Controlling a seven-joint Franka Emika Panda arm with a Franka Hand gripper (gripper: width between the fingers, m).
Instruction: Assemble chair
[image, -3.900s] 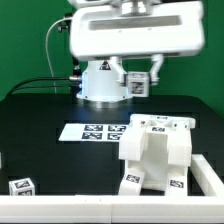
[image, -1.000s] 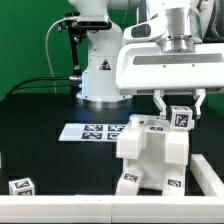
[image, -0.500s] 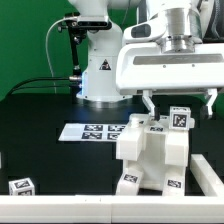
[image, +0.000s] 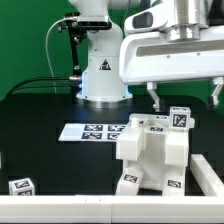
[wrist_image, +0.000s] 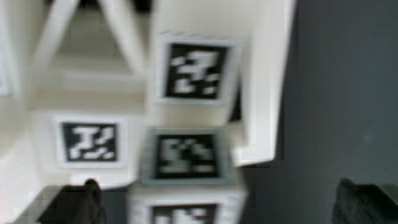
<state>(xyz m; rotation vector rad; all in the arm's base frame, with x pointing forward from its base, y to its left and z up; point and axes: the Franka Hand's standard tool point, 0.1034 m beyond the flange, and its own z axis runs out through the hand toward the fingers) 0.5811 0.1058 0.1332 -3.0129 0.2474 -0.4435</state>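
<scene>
My gripper (image: 185, 97) hangs in the upper right of the exterior view with its 2 fingers spread apart, gripping nothing. Just below it, untouched, the chair (image: 150, 150) stands at lower right on the black counter (image: 40, 145), beside the marker board (image: 90, 131).

Black bench (image: 40, 125) is mostly open on the exterior view's left; chunky white plastic chair body (image: 150, 155) hogs its right.
</scene>
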